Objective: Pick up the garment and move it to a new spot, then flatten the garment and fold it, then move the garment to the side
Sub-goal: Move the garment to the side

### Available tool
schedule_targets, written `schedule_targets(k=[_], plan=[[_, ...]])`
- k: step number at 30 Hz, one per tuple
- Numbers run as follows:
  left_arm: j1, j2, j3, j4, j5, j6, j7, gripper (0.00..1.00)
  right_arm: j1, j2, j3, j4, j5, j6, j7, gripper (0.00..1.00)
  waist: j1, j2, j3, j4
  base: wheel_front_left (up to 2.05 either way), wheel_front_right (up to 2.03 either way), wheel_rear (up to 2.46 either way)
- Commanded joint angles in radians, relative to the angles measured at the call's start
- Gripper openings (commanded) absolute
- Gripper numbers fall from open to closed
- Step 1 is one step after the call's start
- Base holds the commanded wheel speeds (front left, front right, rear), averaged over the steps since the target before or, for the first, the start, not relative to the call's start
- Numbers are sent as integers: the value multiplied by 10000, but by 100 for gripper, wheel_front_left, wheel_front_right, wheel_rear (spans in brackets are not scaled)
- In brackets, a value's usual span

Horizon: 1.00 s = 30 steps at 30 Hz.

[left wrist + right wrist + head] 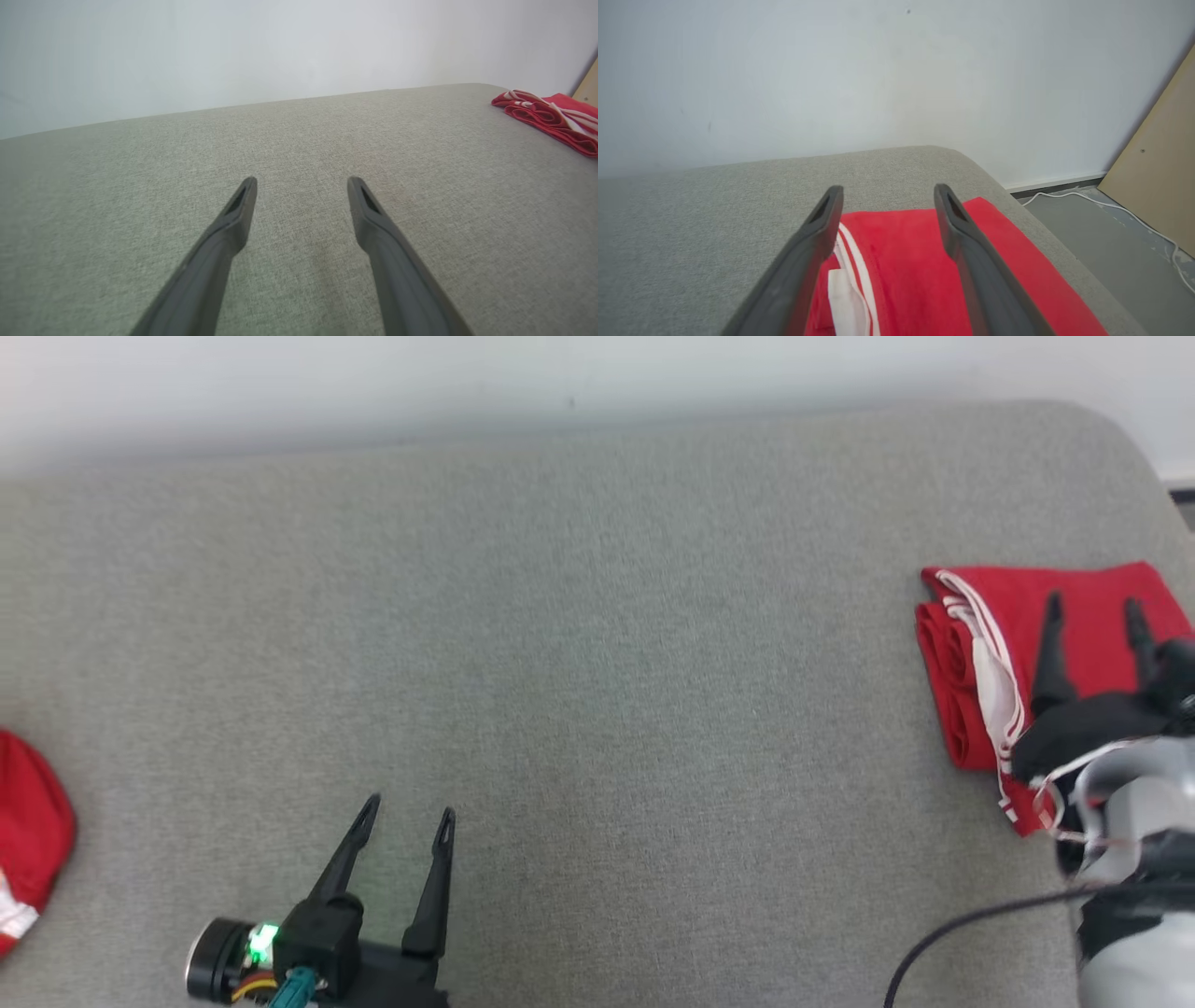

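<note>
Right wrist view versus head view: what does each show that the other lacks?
Right wrist view adds a white cable on the floor and a tan board. Head view adds the open left gripper and a second red cloth at the left edge. Shared: the folded red garment with white stripes, the open right gripper over it, the grey fabric surface.

Bright red garment (957, 672) with white stripes (creases a darker red), mottled grey woven cushion (597, 663), black left gripper (411, 807) with a green light, pale white wall (373, 383)

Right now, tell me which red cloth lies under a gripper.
The folded red garment at the right end, beneath the right gripper; the other red cloth lies far left.
</note>
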Motion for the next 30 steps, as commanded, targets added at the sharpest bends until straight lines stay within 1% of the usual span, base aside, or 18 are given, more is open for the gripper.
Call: schedule_targets(k=[1, 4, 7, 12, 16, 22, 30], plan=[[249, -21, 78, 48, -124, 43, -10, 100, 340, 41, 326, -171, 231, -1, -7, 100, 2, 0, -563, 208, 0, 0, 0], [490, -74, 222, 161, -147, 71, -11, 100, 933, 55, 1034, -643, 954, -1, -7, 100, 2, 0, -823, 366, 0, 0, 0], [768, -80, 456, 278, -142, 154, -11, 100, 1519, 103, 1503, -1097, 1571, -1, -9, 100, 2, 0, -1092, 537, 0, 0, 0], [1191, -112, 781, 396, -163, 214, -10, 100, 2543, 382, 2040, -1778, 2099, -1, -9, 100, 2, 0, -1503, 787, 0, 0, 0], [1600, -135, 1195, 506, -221, 297, -11, 100, 3432, 750, 2299, -2312, 2301, -1, -7, 100, 2, 0, -1825, 878, 0, 0, 0], [2024, -164, 1756, 511, -207, 348, -10, 100, 4256, 1041, 2640, -2758, 2058, -1, -7, 100, 2, 0, -2064, 826, 0, 0, 0], [2222, -221, 2166, 433, -219, 384, -10, 100, 4870, 1233, 2832, -3045, 1942, -1, -7, 100, 2, 0, -2146, 748, 0, 0, 0]])
